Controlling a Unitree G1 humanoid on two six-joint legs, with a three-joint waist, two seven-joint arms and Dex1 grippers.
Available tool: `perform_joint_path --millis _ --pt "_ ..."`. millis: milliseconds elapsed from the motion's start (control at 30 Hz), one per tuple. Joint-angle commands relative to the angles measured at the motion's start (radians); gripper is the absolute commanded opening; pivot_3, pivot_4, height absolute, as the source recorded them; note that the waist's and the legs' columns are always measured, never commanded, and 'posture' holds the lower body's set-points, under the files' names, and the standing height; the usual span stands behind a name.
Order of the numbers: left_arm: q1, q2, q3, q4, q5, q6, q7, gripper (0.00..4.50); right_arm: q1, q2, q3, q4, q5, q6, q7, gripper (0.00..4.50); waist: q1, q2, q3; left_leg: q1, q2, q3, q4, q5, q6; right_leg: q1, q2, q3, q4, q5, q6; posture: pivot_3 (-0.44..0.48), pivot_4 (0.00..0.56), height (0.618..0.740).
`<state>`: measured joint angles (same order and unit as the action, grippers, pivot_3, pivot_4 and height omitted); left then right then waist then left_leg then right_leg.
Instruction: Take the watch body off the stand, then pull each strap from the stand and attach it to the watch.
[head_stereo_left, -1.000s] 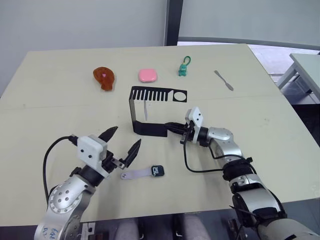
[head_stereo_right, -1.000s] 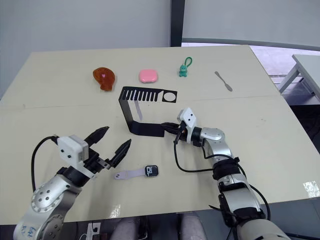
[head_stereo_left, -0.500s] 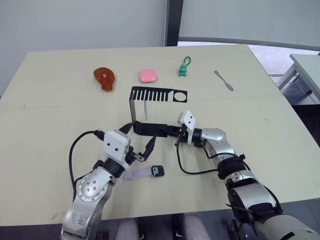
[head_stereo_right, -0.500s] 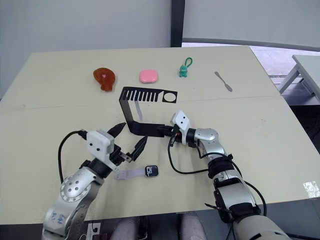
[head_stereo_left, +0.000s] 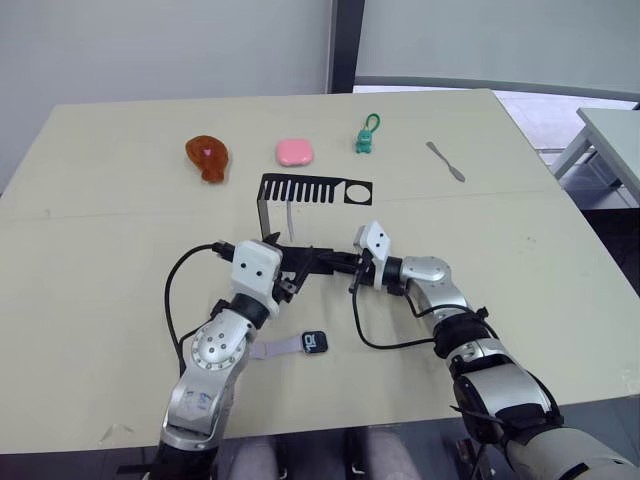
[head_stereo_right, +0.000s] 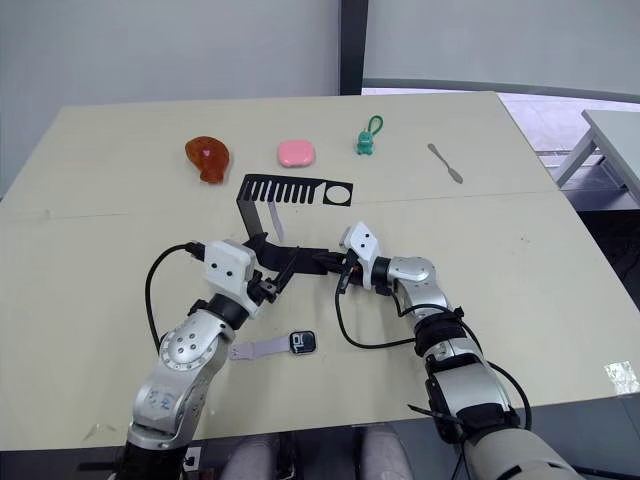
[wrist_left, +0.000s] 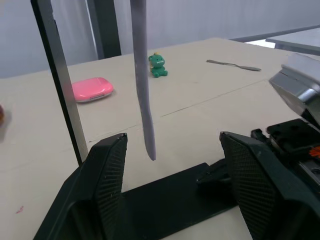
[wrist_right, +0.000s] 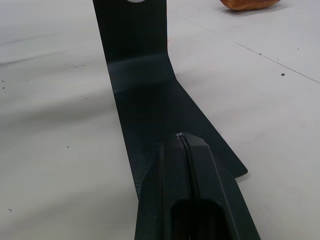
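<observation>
Between spread left end effector (wrist_left: 172, 165) fingers: hanging strap (wrist_left: 141, 90); right end effector (head_stereo_right: 330, 262) apparently clenched on stand (head_stereo_right: 290, 258).

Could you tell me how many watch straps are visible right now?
2: one strap hangs from the black stand, between the left gripper's open fingers; the other lies on the table, attached to the watch body.

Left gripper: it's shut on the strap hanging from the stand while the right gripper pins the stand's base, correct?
Not quite. The left gripper is open around the hanging strap, not touching it, as the left wrist view shows. The right gripper does pin the stand base.
</observation>
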<state>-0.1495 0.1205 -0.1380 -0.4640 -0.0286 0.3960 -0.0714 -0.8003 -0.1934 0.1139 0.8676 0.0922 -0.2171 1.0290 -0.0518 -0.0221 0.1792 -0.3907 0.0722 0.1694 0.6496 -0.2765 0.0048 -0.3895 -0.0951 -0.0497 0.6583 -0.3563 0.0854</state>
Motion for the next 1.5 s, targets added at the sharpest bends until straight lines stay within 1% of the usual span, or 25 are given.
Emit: perform_joint_path --millis 33,400,467,567,700,733,833,933,1033,1200,1267,1500 --pt "-0.031 -0.023 -0.019 0.011 0.039 -0.030 0.025 3.21 0.031 0.010 0.026 0.003 -0.018 0.016 0.023 0.00 -0.001 0.000 0.000 0.000 0.000 0.000 0.000 0.000 0.000 0.000 0.000 0.000 0.000 0.000 0.000 0.000 0.150 0.740" --pt "-0.115 -0.048 0.006 0.110 0.043 -0.089 0.019 3.21 0.046 0.020 0.038 -0.005 -0.031 0.031 0.018 0.00 -0.001 0.000 0.000 0.001 0.000 0.001 0.000 0.000 0.000 0.000 0.000 0.000 0.000 0.000 0.000 0.000 0.150 0.740" --pt "-0.129 -0.064 0.009 0.132 0.038 -0.095 0.026 3.21 0.051 0.022 0.038 -0.007 -0.034 0.035 0.018 0.00 -0.001 0.000 0.000 0.000 0.000 0.001 0.000 0.000 0.000 0.000 0.000 0.000 0.000 0.000 0.000 0.000 0.150 0.740" --pt "-0.134 -0.073 0.010 0.144 0.048 -0.102 0.034 2.36 0.057 0.022 0.040 -0.014 -0.037 0.038 0.019 0.00 -0.001 -0.001 0.000 0.001 0.000 0.001 0.000 0.000 0.000 0.000 0.000 0.000 0.000 0.000 0.000 0.000 0.150 0.740" --pt "-0.136 -0.078 0.025 0.154 0.052 -0.115 0.047 0.32 0.061 0.021 0.040 -0.019 -0.037 0.042 0.018 0.00 -0.001 -0.001 0.000 0.001 0.001 0.001 0.000 0.000 0.000 0.000 0.000 0.000 0.000 0.000 0.000 0.000 0.150 0.740" --pt "-0.138 -0.078 0.027 0.156 0.052 -0.120 0.048 0.04 0.063 0.020 0.041 -0.022 -0.037 0.044 0.018 0.00 -0.001 -0.001 0.000 0.001 0.001 0.001 0.000 0.000 0.000 0.000 0.000 0.000 0.000 0.000 0.000 0.000 0.150 0.740" --pt "-0.136 -0.088 0.025 0.149 0.069 -0.142 0.069 0.04 0.071 0.018 0.040 -0.029 -0.036 0.049 0.016 0.00 -0.001 -0.001 0.000 0.001 0.001 0.001 0.000 0.000 0.000 0.000 0.000 0.000 0.000 0.000 0.000 0.000 0.150 0.740" --pt "-0.108 -0.092 0.012 0.108 0.095 -0.158 0.087 0.04 0.076 0.018 0.037 -0.031 -0.035 0.055 0.010 0.00 -0.001 -0.001 0.000 0.001 0.000 0.001 0.000 0.000 0.000 0.000 0.000 0.000 0.000 0.000 0.000 0.000 0.150 0.740" --pt "-0.090 -0.084 0.033 0.093 0.097 -0.176 0.090 0.04 0.075 0.020 0.033 -0.025 -0.036 0.057 -0.001 0.00 -0.001 -0.001 0.000 0.001 0.001 0.001 -0.001 0.000 0.000 0.000 0.000 0.000 0.000 0.000 0.000 0.000 0.150 0.740" --pt "-0.059 -0.080 0.029 0.054 0.066 -0.203 0.048 0.04 0.075 0.026 0.029 -0.023 -0.037 0.062 -0.026 0.00 -0.001 -0.001 -0.001 0.001 0.001 0.001 -0.001 0.000 0.000 0.000 0.000 0.000 0.000 0.000 0.000 0.000 0.150 0.740" --pt "-0.044 -0.076 0.046 0.035 0.046 -0.212 0.034 0.04 0.065 0.039 0.004 -0.026 -0.012 0.096 -0.049 0.00 -0.002 -0.001 -0.001 0.001 0.001 0.001 0.000 0.000 0.000 0.000 0.000 0.000 0.000 0.000 0.000 0.000 0.150 0.740" --pt "-0.023 -0.068 0.045 0.024 0.026 -0.198 0.003 0.04 0.051 0.040 0.005 -0.019 -0.020 0.100 -0.061 0.00 -0.004 -0.003 -0.002 0.002 0.001 0.002 0.000 0.000 -0.001 0.000 0.000 0.001 0.000 0.000 0.000 0.000 0.150 0.740"
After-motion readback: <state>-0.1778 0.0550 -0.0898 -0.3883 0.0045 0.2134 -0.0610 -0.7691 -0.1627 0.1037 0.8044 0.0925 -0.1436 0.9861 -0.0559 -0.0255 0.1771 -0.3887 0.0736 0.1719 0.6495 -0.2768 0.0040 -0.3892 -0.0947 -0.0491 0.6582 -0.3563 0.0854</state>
